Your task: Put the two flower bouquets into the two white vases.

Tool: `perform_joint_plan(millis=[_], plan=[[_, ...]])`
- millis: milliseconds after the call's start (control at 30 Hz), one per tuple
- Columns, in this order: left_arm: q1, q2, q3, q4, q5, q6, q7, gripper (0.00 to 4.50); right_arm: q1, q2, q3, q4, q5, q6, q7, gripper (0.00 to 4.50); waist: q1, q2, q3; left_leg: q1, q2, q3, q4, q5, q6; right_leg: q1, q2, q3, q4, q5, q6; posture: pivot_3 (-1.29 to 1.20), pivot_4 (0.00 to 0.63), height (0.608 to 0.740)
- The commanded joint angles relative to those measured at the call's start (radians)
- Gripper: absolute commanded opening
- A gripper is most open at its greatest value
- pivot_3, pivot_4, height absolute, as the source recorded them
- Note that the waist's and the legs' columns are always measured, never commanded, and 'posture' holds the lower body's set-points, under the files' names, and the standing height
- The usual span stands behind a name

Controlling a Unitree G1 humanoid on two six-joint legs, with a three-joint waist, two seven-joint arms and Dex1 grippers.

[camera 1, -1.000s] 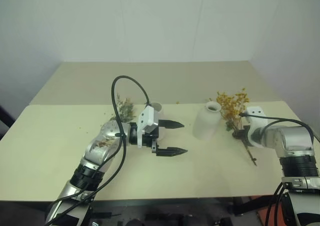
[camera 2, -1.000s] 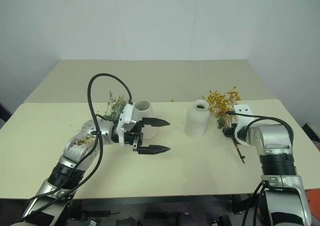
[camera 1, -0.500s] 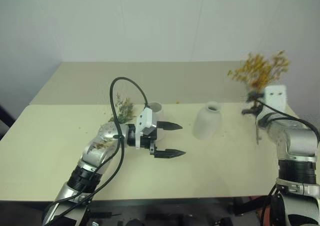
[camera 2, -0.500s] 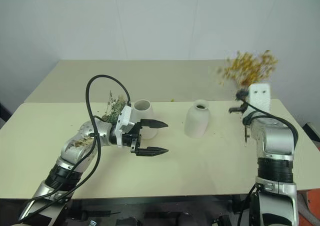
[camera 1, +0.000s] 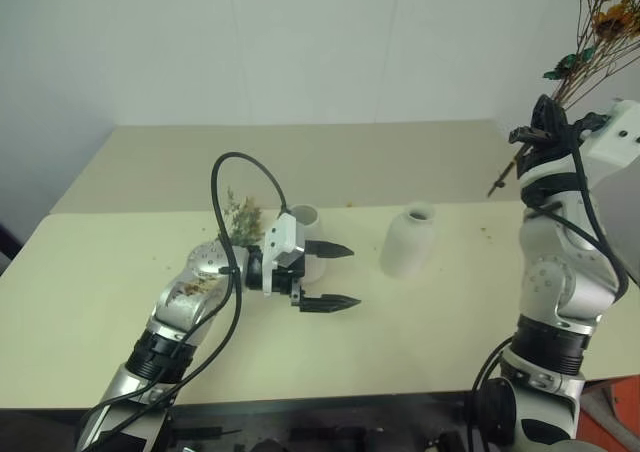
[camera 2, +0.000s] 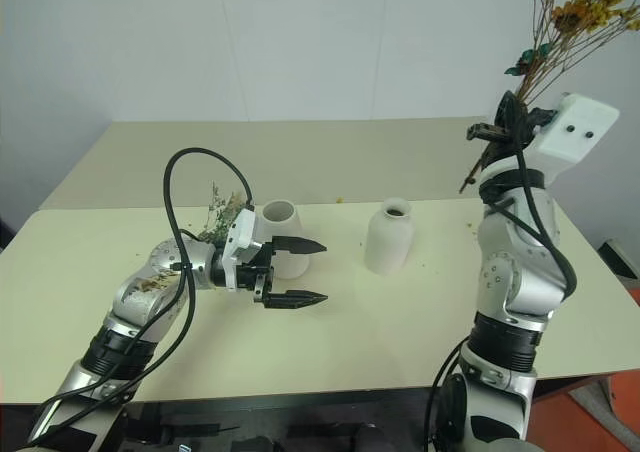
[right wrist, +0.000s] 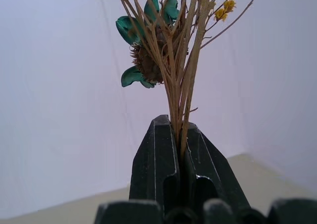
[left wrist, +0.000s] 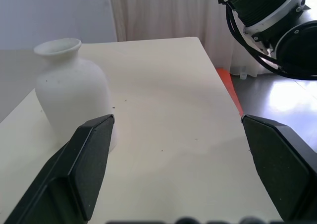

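My right gripper is raised high at the right, shut on the thin brown stems of the yellow-orange bouquet, whose blooms stand up above it. Its pads pinch the stems. The bulbous narrow-necked white vase stands mid-table, below and left of that hand. My left gripper is open and level, pointing right toward that vase. The wide-mouthed white vase stands just behind its fingers. The grey-green bouquet lies beside that vase, behind my left wrist.
The cream table has a seam across its far half and small flower crumbs scattered near both vases. A white wall stands behind it. An orange object sits on the floor past the table's right edge.
My right gripper has lifted the yellow-orange bouquet off the table beside the bulbous vase and swung it high, blooms up. The left gripper has stayed open in place.
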Motion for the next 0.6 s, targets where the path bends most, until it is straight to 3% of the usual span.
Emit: perform_joint_plan(millis=[33,300,600], plan=[[0.004,0.006,0.026,-0.037,-0.012,-0.003,0.006,4.5,-0.016,0.04,0.071,-0.014,0.003,-0.087,0.022,0.03,-0.002,0.0,0.0,0.0,0.0,0.0,0.0,0.0,0.0,0.0,0.0,0.0,0.0,0.0,0.0,0.0,0.15,0.74],[0.014,0.0,0.082,-0.074,-0.072,0.048,0.038,4.5,-0.024,0.094,0.159,0.104,0.0,-0.188,0.087,0.03,0.002,0.001,0.0,0.0,0.0,0.0,0.0,0.0,0.0,0.0,0.0,0.0,0.0,0.0,0.0,0.0,0.15,0.74],[0.015,-0.004,0.123,-0.092,-0.107,0.083,0.095,4.5,0.0,0.08,0.173,0.179,-0.026,-0.265,0.115,0.03,0.002,0.001,0.0,0.0,0.0,0.0,0.0,0.0,0.0,0.0,0.0,0.0,0.0,0.0,0.0,0.0,0.15,0.74]])
